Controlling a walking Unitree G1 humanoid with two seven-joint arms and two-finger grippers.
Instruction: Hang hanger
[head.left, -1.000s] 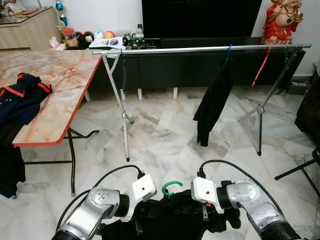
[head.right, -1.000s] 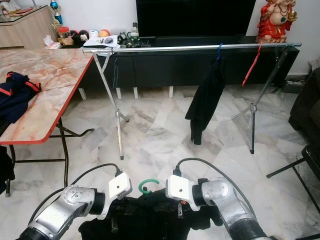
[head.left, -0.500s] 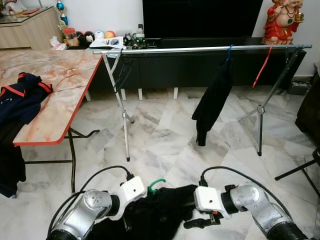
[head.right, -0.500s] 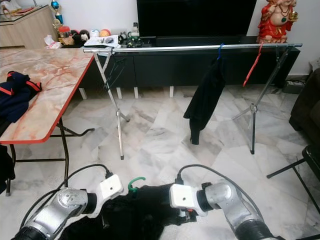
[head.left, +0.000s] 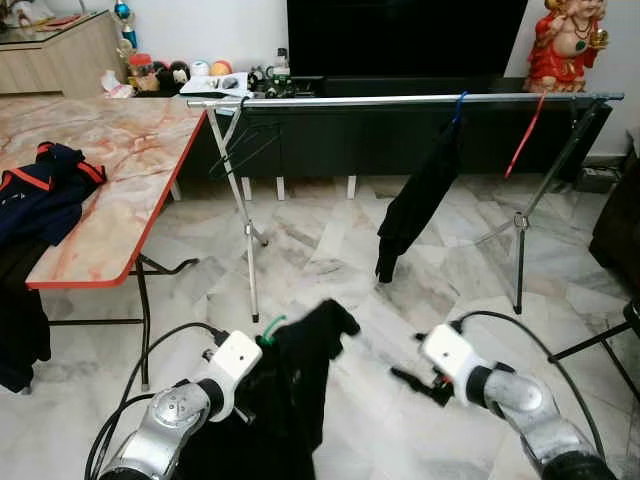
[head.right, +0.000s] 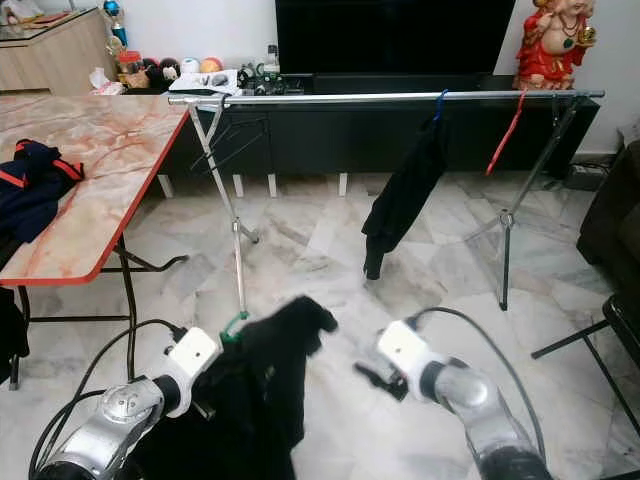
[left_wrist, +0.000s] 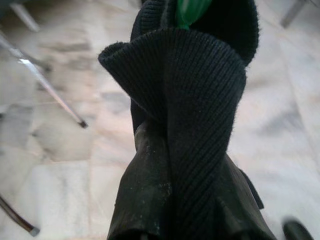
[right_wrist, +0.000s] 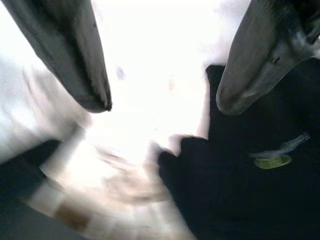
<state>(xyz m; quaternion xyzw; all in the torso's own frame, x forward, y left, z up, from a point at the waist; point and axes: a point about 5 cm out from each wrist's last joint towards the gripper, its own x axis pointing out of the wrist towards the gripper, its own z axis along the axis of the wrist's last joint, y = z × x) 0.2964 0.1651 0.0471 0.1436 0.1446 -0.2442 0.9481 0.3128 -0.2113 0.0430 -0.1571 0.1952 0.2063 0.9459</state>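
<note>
While left hand (head.left: 262, 352) is gripping black garment (head.left: 290, 390) on green hanger (head.left: 270, 327), hook poking just above its fingers, cloth draping below. Fingers closed on collar bunch, likely keeping hook free for drying rack rail (head.left: 400, 100), far ahead of hand. Right hand (head.left: 412, 380) hanging beside garment, fingers (right_wrist: 75, 55) spread wide, holding nothing.

You get even, bright indoor light in both eye views, with soft sheen on the marble floor (head.left: 330, 270) below the metal rail (head.left: 400, 100). The black garment (head.left: 295, 380) near the bottom edge smears with motion blur. In the right wrist view the floor blows out to white glare between the blurred fingers (right_wrist: 75, 55). The left wrist view is sharp on the knit fabric (left_wrist: 195, 115), soft behind it.
</note>
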